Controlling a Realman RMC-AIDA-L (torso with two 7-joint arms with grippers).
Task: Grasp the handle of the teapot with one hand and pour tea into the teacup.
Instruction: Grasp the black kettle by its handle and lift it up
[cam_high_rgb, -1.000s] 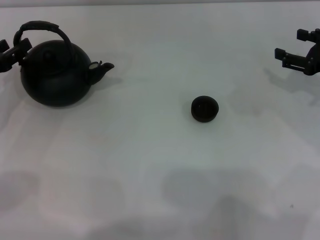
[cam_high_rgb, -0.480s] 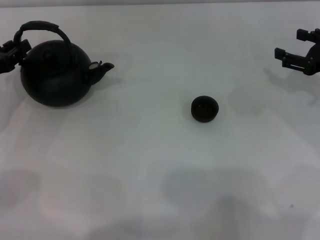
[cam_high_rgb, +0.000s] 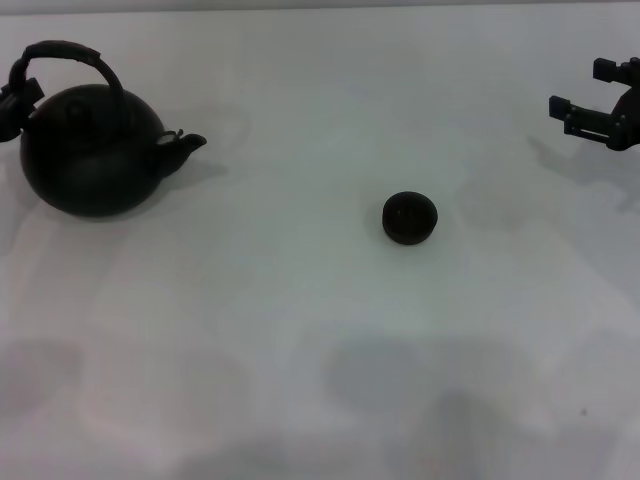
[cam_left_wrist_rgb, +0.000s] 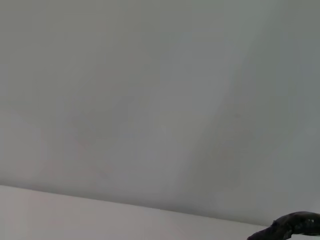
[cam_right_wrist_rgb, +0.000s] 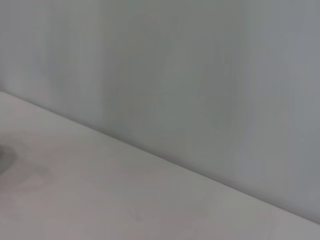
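The round matte black teapot (cam_high_rgb: 90, 150) stands at the table's far left, its stubby spout (cam_high_rgb: 186, 145) pointing toward the middle. Its arched dark handle (cam_high_rgb: 65, 50) rises over the lid. My left gripper (cam_high_rgb: 12, 100) sits at the picture's left edge, shut on the handle's left end, mostly cut off from view. A dark curved piece of the handle (cam_left_wrist_rgb: 295, 225) shows in the left wrist view. The tiny black teacup (cam_high_rgb: 409, 218) stands alone near the table's middle, well right of the teapot. My right gripper (cam_high_rgb: 577, 86) hovers open at the far right.
The white table (cam_high_rgb: 300, 350) stretches wide between teapot and teacup and toward the front edge. A pale wall (cam_right_wrist_rgb: 175, 75) rises behind the table in both wrist views.
The teapot has shifted left with my left gripper, and its spout has turned and dropped slightly. The teacup and right gripper have stayed put.
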